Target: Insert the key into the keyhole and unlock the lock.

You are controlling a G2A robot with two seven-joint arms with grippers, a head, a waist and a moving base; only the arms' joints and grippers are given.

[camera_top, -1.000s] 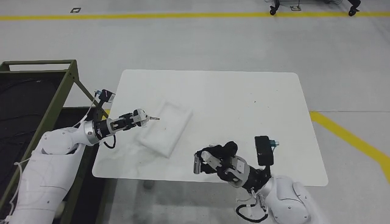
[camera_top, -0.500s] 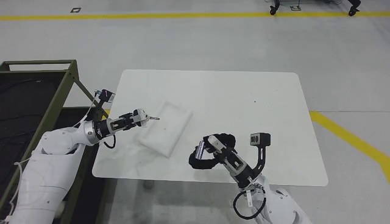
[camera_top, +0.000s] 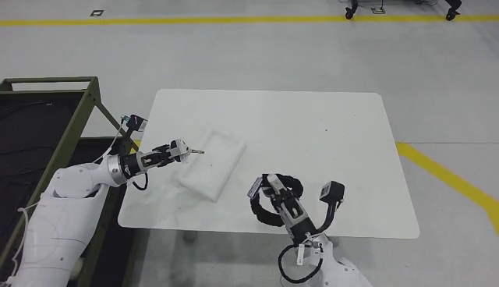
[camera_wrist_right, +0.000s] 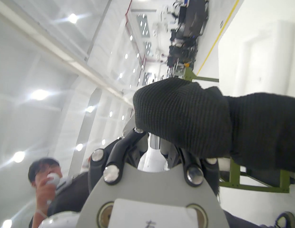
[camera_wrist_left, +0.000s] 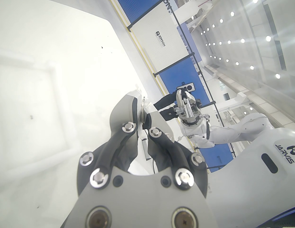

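The table [camera_top: 312,123] is plain white, and the foam tray [camera_top: 214,166] on it is white too, barely set off from it. The key [camera_top: 198,151] is a thin, dark silvery sliver. The left gripper [camera_wrist_left: 142,109] has pale grey fingers on black links with shiny steel bolts. The lock's loop wears a black ribbed knit cover [camera_wrist_right: 185,119], and the lock [camera_wrist_left: 189,110] in the right gripper looks silvery, though it is small there. The cart frame [camera_top: 47,79] is olive green, and the floor line [camera_top: 234,20] is yellow.
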